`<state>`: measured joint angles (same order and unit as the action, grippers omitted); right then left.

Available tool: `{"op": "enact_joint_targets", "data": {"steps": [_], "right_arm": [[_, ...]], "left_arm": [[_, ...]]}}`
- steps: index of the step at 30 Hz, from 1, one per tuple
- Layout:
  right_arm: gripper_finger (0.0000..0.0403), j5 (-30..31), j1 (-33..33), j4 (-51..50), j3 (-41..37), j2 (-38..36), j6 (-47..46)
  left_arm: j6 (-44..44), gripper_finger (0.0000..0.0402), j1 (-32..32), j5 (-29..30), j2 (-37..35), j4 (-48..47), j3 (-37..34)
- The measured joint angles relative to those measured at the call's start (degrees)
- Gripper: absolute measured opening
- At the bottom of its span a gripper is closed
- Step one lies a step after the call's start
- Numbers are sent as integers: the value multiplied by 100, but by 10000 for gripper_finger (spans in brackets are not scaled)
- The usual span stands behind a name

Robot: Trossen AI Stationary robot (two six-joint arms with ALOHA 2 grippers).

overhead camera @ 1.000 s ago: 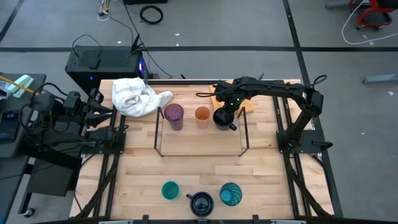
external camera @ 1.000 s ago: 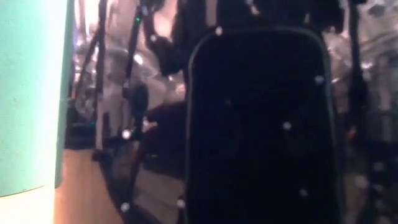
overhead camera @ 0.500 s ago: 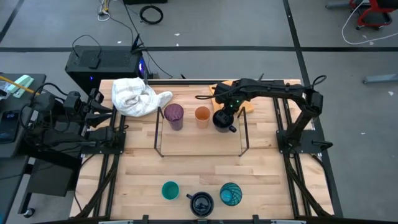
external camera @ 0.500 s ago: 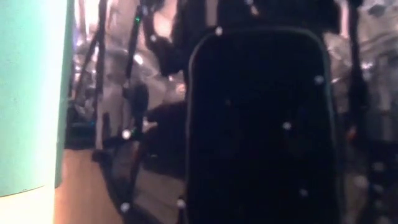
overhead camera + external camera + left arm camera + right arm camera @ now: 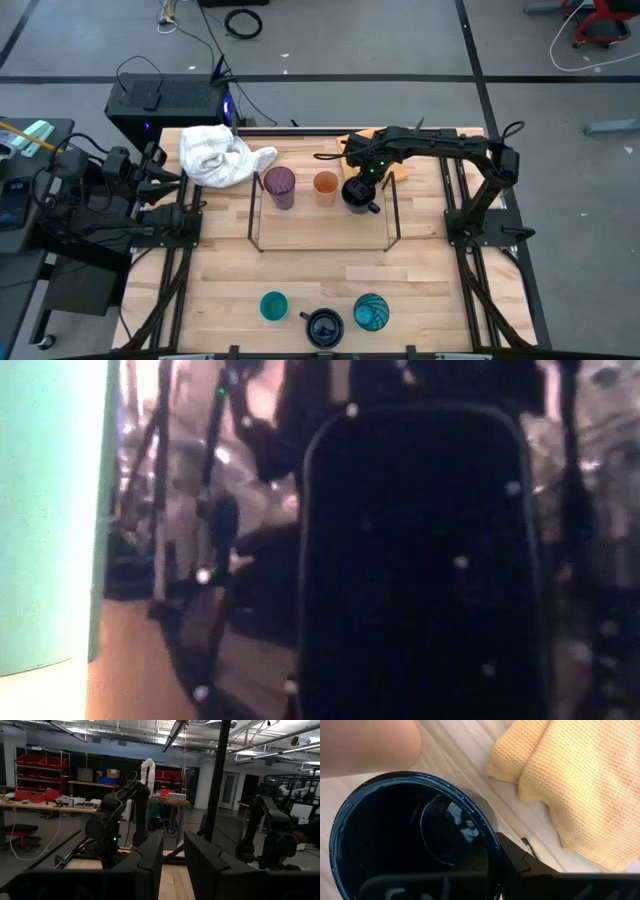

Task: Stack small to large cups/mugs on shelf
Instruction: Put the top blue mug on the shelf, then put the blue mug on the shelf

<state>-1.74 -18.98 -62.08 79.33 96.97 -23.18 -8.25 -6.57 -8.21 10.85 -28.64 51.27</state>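
The black wire shelf [image 5: 322,240] stands mid-table. In its far row are a purple tumbler [image 5: 279,185], an orange cup [image 5: 325,185] and a dark navy mug [image 5: 358,194], upright with its mouth up. My right gripper [image 5: 364,176] is shut on this mug from above. A small teal cup [image 5: 273,306], a second navy mug [image 5: 323,326] and a patterned teal-blue cup [image 5: 370,312] stand at the near edge. My left gripper [image 5: 173,865] is held back at the table's left edge, open, nothing between its fingers. My right gripper pinches the navy mug's wall at the rim [image 5: 492,845], one finger [image 5: 420,885] inside the mug and the other [image 5: 530,865] outside. The fingers point down from above. The mug stays upright beside the orange cup; whether its base rests on the shelf, I cannot tell.
A yellow waffle cloth [image 5: 570,780] lies on the table just beyond the held mug, under my right arm. A crumpled white cloth [image 5: 220,155] sits at the far left corner. The low view is blocked by the near navy mug [image 5: 420,560] and teal cup [image 5: 50,510].
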Motion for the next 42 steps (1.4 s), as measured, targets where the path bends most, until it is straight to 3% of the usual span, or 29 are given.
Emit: {"op": "enact_joint_targets", "data": {"steps": [10, 22, 42], "right_arm": [[22, -2, 2, 0, 0, 2, 20], [100, -3, 2, 7, 0, 2, 20], [108, 64, -37, -145, 260, 0, 45]], "left_arm": [[0, 89, 0, 0, 0, 0, 0], [-1, 85, 0, 0, 0, 0, 0], [0, 86, 0, 0, 0, 0, -1]]}}
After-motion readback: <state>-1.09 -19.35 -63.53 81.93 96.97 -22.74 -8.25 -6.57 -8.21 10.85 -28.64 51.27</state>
